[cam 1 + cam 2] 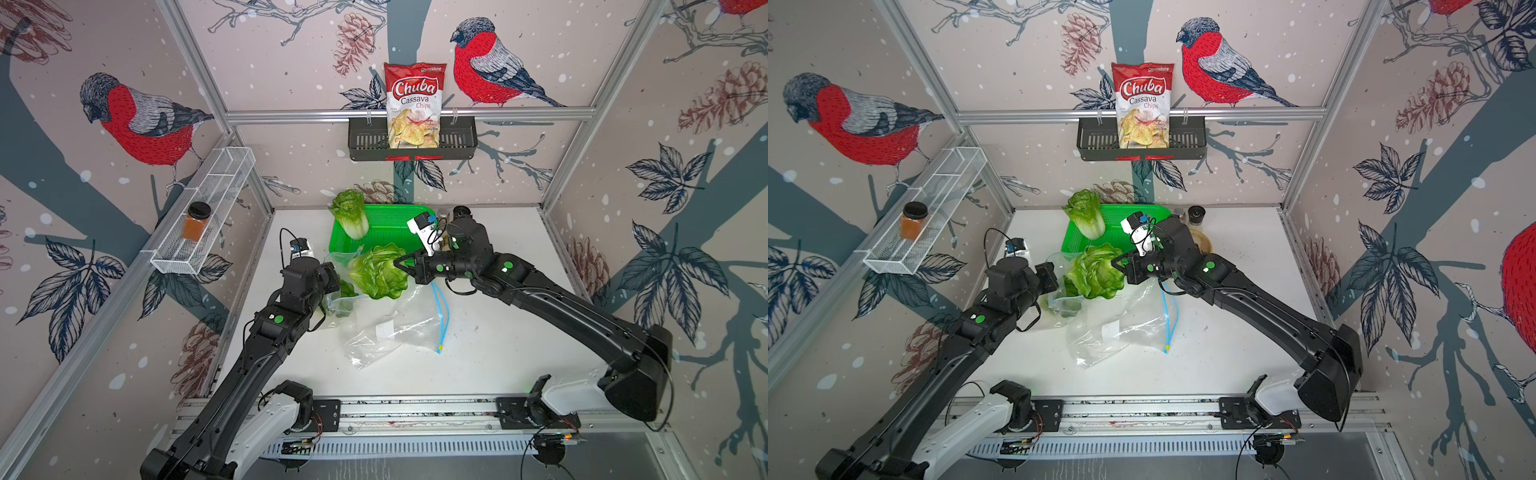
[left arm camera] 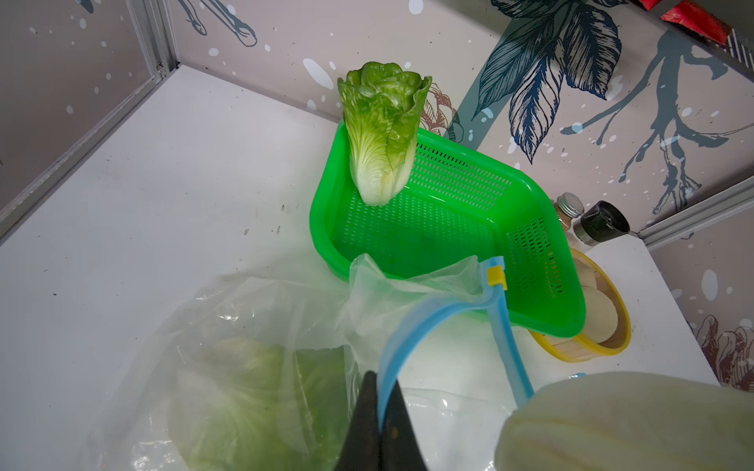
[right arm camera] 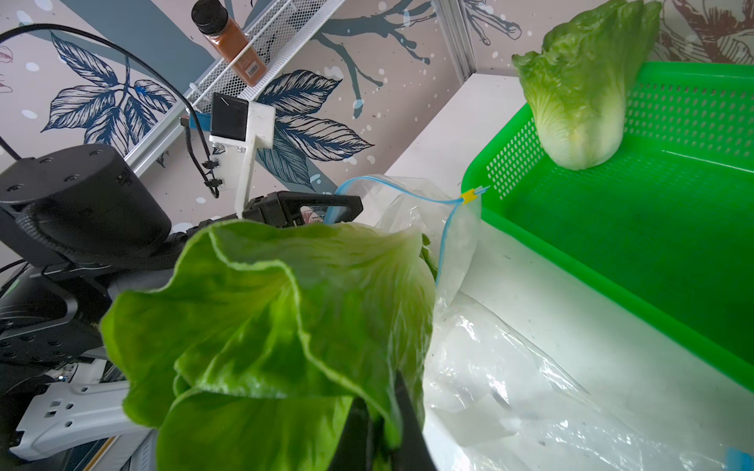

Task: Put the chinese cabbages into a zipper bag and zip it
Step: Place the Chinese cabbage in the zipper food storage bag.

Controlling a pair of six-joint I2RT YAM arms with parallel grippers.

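Note:
A clear zipper bag point(image 1: 390, 328) with a blue zip strip lies mid-table, its mouth lifted on the left. My left gripper point(image 2: 381, 407) is shut on the blue zip rim point(image 2: 424, 322) and holds the mouth up. One chinese cabbage point(image 2: 253, 399) lies inside the bag. My right gripper point(image 3: 381, 428) is shut on a leaf of a second cabbage point(image 1: 378, 272), which hangs at the bag's mouth, next to the left gripper point(image 1: 332, 289). A third cabbage point(image 1: 350, 214) leans on the rim of the green basket point(image 1: 386, 224).
Behind the right wrist stand a yellow-rimmed wooden dish point(image 2: 604, 326) and two small bottles point(image 2: 599, 222). A chips bag point(image 1: 413, 108) sits in a black rack on the back wall. A spice jar point(image 1: 196, 222) stands on the white wire shelf at left.

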